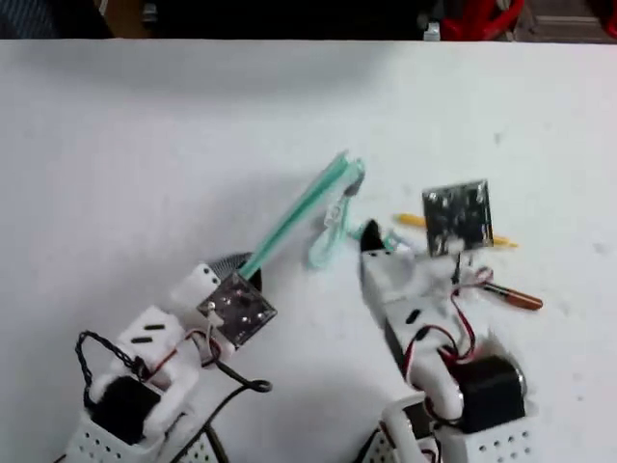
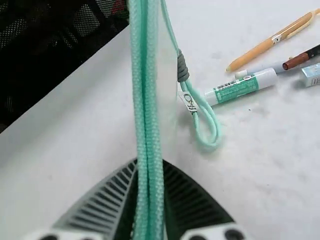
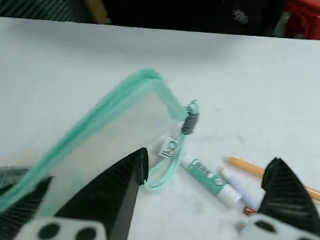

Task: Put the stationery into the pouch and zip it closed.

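A see-through pouch (image 1: pixel 299 214) with a teal zipper edge is held up off the table at a slant. My left gripper (image 1: pixel 239 270) is shut on its lower end, and the teal edge (image 2: pixel 147 100) runs straight out from between the jaws (image 2: pixel 148 172). A grey zipper pull (image 2: pixel 182 67) and a teal loop (image 2: pixel 207 127) hang at the far end. A green-and-white marker (image 2: pixel 240 86), a yellow pen (image 2: pixel 270 42) and a brown pen (image 2: pixel 300 59) lie on the table beyond. My right gripper (image 3: pixel 200 200) is open just above the marker (image 3: pixel 205 175), beside the loop.
The white table (image 1: pixel 145 145) stretches wide to the left and back. A small light-blue item (image 2: pixel 312 75) lies by the pens. The brown pen (image 1: pixel 511 297) rests to the right of the right arm. The table's far edge meets a dark background.
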You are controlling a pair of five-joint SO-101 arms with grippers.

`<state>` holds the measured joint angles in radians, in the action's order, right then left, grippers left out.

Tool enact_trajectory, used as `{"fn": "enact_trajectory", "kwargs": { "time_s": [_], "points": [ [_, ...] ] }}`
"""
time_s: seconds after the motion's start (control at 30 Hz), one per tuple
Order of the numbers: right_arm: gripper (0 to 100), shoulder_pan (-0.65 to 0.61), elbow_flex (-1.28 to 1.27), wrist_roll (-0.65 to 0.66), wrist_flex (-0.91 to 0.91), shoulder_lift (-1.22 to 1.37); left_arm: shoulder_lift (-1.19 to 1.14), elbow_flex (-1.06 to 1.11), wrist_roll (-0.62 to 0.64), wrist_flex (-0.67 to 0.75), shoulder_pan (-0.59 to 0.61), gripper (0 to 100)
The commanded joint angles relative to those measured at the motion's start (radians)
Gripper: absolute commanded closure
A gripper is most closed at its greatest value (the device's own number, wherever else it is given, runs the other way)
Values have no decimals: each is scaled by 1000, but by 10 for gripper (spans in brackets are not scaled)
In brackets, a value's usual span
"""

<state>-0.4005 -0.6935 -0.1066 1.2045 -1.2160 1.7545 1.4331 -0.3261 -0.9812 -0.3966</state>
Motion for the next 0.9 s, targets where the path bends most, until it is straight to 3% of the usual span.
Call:
{"fn": "enact_trajectory", "kwargs": {
  "time_s": [0.0, 0.13, 0.37, 0.6, 0.77, 0.87],
  "points": [
    [638, -157, 193, -129, 65, 148, 82, 43, 11, 46, 4, 976],
    [639, -272, 230, -204, 38, 326, 74, 44, 11, 40, 4, 976],
    [639, -240, 236, -328, -174, 535, 74, 52, 12, 40, -39, 976],
    [639, -243, 227, -342, -255, 562, 74, 54, 12, 38, -31, 976],
    [644, -225, 224, -344, -196, 645, 74, 52, 12, 38, -31, 976],
    [702, -217, 229, -338, -189, 704, 74, 52, 12, 38, -31, 976]
  ]
}}
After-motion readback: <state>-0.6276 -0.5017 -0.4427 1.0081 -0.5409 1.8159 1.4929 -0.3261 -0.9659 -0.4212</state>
